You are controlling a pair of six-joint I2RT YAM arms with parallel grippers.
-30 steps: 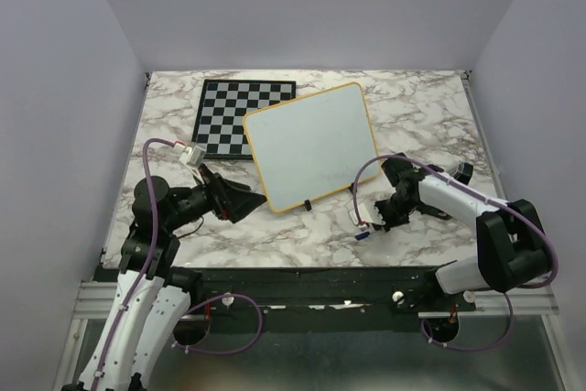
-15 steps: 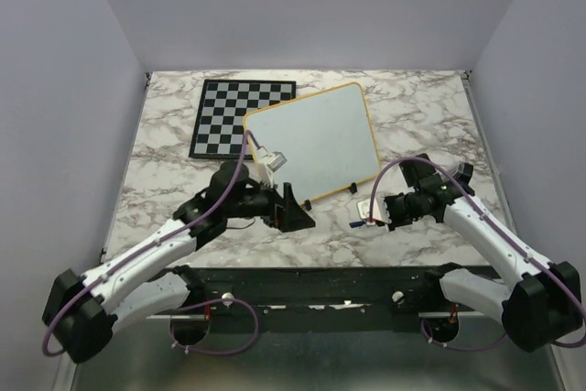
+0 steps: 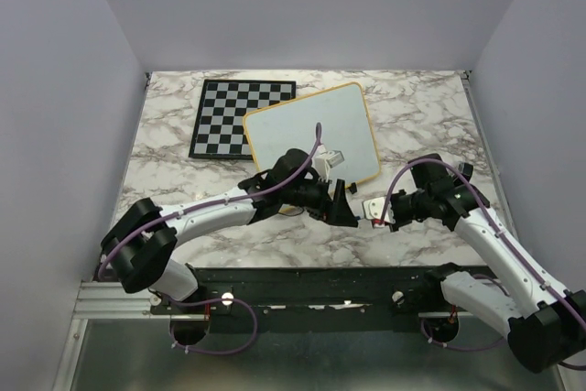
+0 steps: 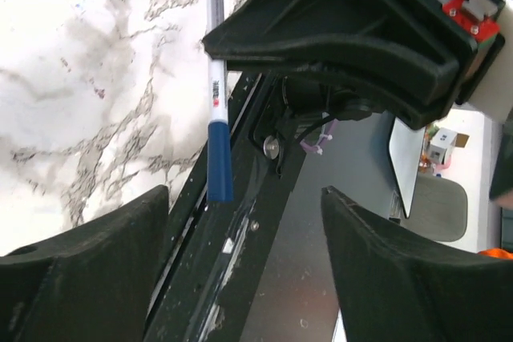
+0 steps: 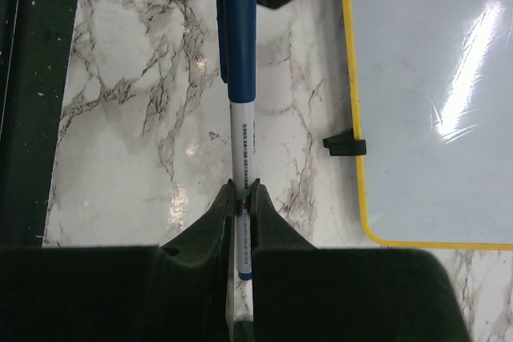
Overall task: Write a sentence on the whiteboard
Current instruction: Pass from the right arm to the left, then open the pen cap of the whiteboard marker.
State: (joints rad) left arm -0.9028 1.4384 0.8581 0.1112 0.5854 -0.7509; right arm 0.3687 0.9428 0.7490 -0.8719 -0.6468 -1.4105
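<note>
The marker (image 5: 240,110) is gripped by the closed right gripper (image 5: 241,191) just beside the whiteboard's (image 5: 433,78) near edge. The left gripper (image 4: 244,198) is seen spread open around its blue cap (image 5: 238,38) only from the wrists; overhead, the chessboard (image 3: 224,116) is shown under the whiteboard's far corner.

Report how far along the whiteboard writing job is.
Done: the right gripper is shut on the marker. In hand: the open left gripper has its fingers on either side of the blue cap, which is still on. Left: uncapping and all the writing; the whiteboard looks blank.
</note>
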